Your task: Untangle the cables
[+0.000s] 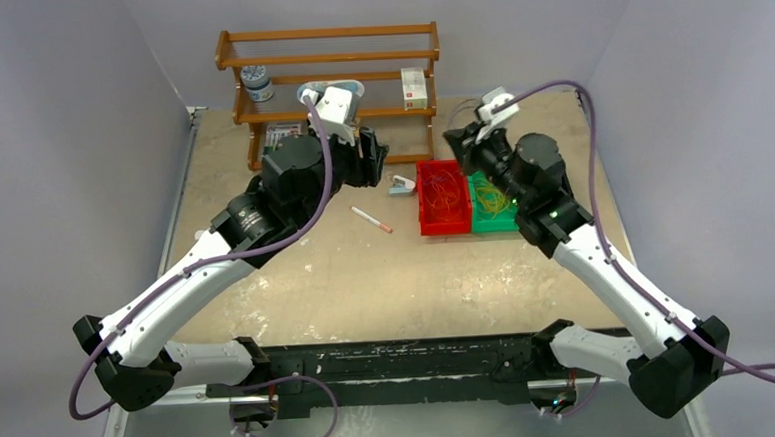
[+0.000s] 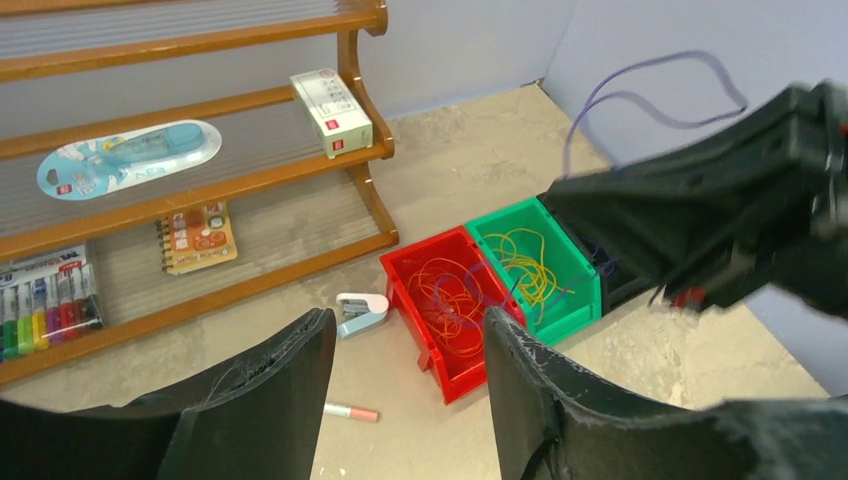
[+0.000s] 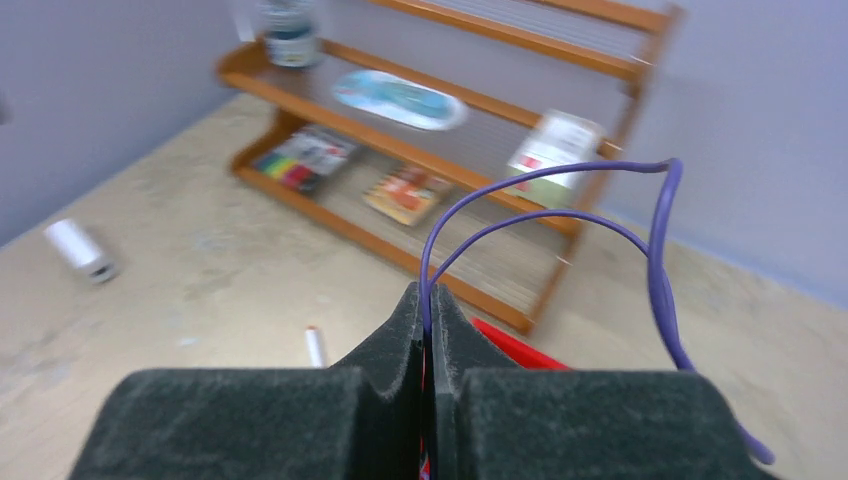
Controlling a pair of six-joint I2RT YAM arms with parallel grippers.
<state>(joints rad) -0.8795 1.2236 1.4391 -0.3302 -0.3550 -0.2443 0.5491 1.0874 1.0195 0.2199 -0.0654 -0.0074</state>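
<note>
Right gripper (image 3: 426,300) is pressed together on a purple cable (image 3: 654,270), whose loop is held up, apparently just behind the red bin (image 2: 405,285). Left gripper (image 2: 408,320) is held spread, left of that bin. Orange-red cables (image 2: 450,300) are contained in it; yellow cables (image 2: 525,265) in the adjoining green bin (image 2: 572,305).

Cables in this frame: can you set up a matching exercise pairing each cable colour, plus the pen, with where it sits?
Things:
1. purple cable loop
2. orange-red cables
3. yellow cables
4. pen

Places:
A. in the green bin
B. lying on the table
C. pinched in the shut right gripper
D. in the red bin

Pairs: 1-C, 2-D, 3-A, 4-B
</note>
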